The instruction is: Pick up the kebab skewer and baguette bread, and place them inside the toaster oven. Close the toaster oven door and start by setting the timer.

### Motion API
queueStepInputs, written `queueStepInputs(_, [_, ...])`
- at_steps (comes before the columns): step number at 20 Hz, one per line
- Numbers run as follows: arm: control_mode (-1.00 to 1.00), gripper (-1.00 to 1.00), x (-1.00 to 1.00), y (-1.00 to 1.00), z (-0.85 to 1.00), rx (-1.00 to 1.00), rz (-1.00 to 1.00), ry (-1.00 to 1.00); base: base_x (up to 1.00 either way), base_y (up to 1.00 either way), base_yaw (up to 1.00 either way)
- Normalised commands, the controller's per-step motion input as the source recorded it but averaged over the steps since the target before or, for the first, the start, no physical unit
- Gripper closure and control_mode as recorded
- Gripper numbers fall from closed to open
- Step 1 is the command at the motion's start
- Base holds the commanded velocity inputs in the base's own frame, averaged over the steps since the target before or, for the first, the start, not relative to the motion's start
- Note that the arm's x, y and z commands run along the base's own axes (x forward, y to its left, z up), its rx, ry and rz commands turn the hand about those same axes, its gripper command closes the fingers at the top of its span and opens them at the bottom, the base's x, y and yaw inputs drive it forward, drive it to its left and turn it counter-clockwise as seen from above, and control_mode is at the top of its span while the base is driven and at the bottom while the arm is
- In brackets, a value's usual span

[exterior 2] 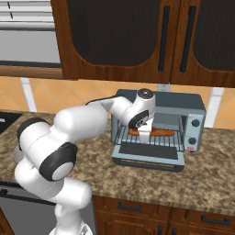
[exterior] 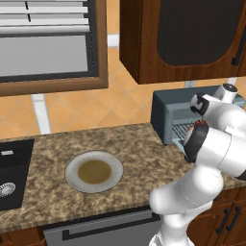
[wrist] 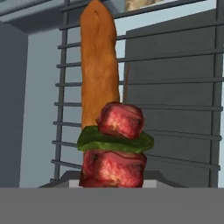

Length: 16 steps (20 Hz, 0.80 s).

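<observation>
- Two foods sit in the oven [exterior 2: 195, 110]: bread [exterior 2: 161, 132] on the rack [exterior 2: 156, 140], skewer [wrist: 114, 148] right in front of it.
- Gripper [exterior 2: 144, 134] clamped on the skewer.
- Door [exterior 2: 149, 156] hangs open; plate [exterior: 94, 171] sits well left.

No text, label, brand, number or sign can be read in these pictures; the marks by the toaster oven [exterior 2: 158, 131] knobs are too small.

Even, flat rendered light; soft shadows, no glare; close hand view perhaps slightly blurred.
</observation>
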Motion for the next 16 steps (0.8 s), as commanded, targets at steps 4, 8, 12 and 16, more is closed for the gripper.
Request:
queueStepInputs(4, [-1.00,-1.00,0.00,0.00,0.00,0.00,0.00,0.04,0.00,0.00,0.00])
queueStepInputs(8, [-1.00,-1.00,0.00,0.00,0.00,0.00,0.00,0.00,0.00,0.00,0.00])
queueStepInputs(12, [-1.00,-1.00,-0.10,-0.12,0.00,0.00,0.00,0.00,0.00,0.00,0.00])
queueStepInputs(16, [-1.00,-1.00,-0.34,-0.34,0.01,0.00,0.00,0.00,0.00,0.00,0.00])
